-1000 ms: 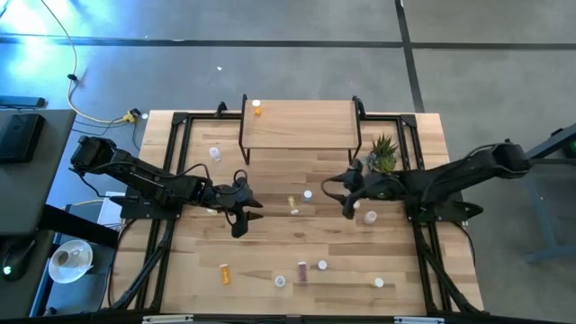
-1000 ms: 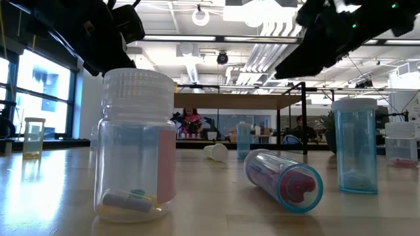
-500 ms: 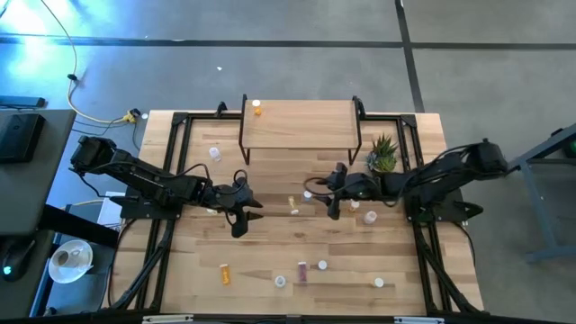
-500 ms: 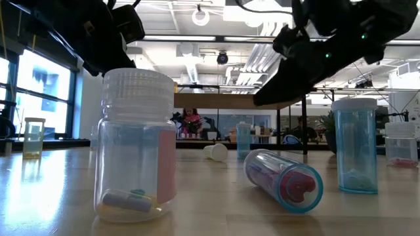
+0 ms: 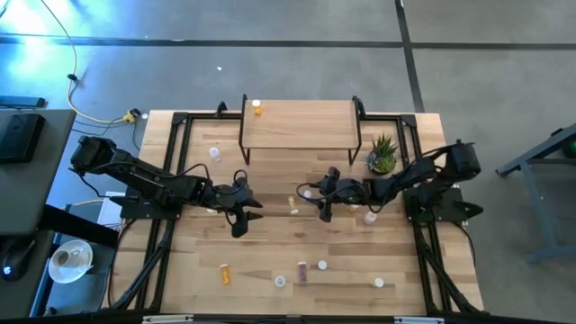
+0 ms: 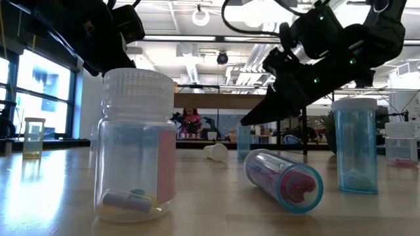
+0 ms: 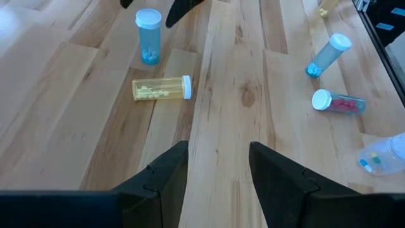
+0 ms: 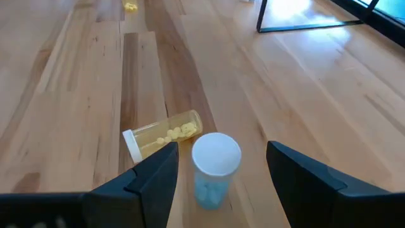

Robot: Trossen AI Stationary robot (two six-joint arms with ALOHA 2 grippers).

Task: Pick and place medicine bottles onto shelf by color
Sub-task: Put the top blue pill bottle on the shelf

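item: upright blue bottle (image 8: 215, 168), mid-tabletop — likely light, rigid, slick, tippy; grasp body below white cap. right gripper (image 8: 218, 166) spread around it; left gripper (image 7: 218, 166) parted, empty.

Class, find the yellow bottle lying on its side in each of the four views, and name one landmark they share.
High view: yellow bottle at table centre, between the grippers.
Low view: not identifiable.
Left wrist view: centre-left, cap pointing right.
Right wrist view: centre, behind the upright blue bottle.
Shared landmark: that blue bottle.
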